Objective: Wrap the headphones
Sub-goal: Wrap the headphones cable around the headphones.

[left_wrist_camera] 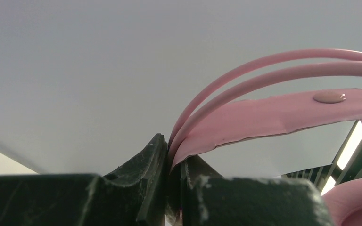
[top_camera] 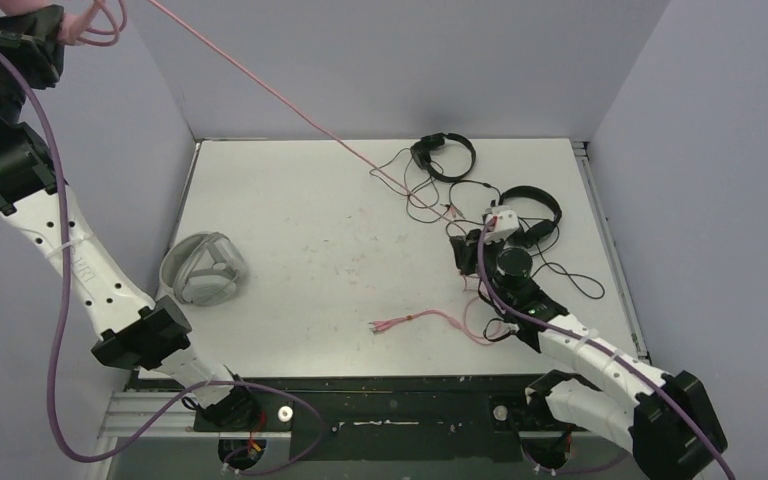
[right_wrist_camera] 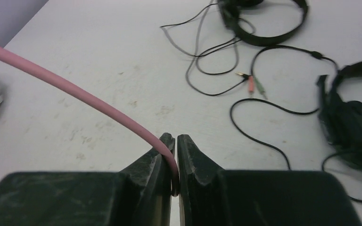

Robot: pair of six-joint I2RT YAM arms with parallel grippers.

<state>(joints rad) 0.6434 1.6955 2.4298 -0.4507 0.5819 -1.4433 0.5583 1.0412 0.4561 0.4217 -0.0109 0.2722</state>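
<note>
My left gripper [top_camera: 58,28] is raised high at the far left, shut [left_wrist_camera: 172,157] on the pink headphones [top_camera: 85,22]. Its jaws pinch the pink headband [left_wrist_camera: 273,113] together with its two thin frame hoops. From there the pink cable [top_camera: 260,85] runs taut down to my right gripper [top_camera: 458,235], which is shut [right_wrist_camera: 175,155] on that cable [right_wrist_camera: 75,92]. The cable's loose tail [top_camera: 430,320] lies on the table in front of the right arm. A white-grey headset [top_camera: 205,268] rests at the left. Two black headsets [top_camera: 443,155] [top_camera: 535,210] lie at the back right.
Thin black cords [right_wrist_camera: 207,66] and a pair of plugs [right_wrist_camera: 254,87] sprawl on the white table [top_camera: 310,220] just ahead of the right gripper. Grey walls enclose the table on three sides. The second black headset [right_wrist_camera: 353,122] lies close to the right gripper's right.
</note>
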